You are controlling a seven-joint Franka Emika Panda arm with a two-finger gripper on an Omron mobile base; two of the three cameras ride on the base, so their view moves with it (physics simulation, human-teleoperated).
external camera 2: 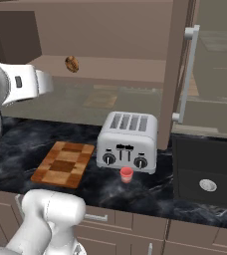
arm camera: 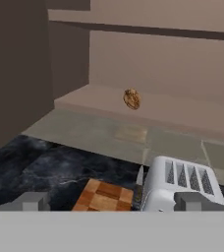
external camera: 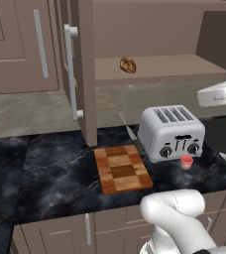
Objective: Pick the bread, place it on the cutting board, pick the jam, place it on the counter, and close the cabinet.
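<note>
The gripper [arm camera: 111, 202] stood spread wide and empty above the toaster [external camera: 171, 132], with the open cabinet [external camera: 85, 74] behind, the cutting board [external camera: 122, 169] left, the bread [external camera: 128, 65] shelved behind, the jam [external camera: 186, 162] just in front.

bread [external camera: 128, 65]: golden-brown bun, on cabinet [external camera: 87, 74] shelf
cutting board [external camera: 122, 169]: checkered, flat on counter [external camera: 50, 168]
jam [external camera: 186, 161]: pinkish-red jar, upright on counter
cabinet: door open

no readable text, labels or numbers
</note>
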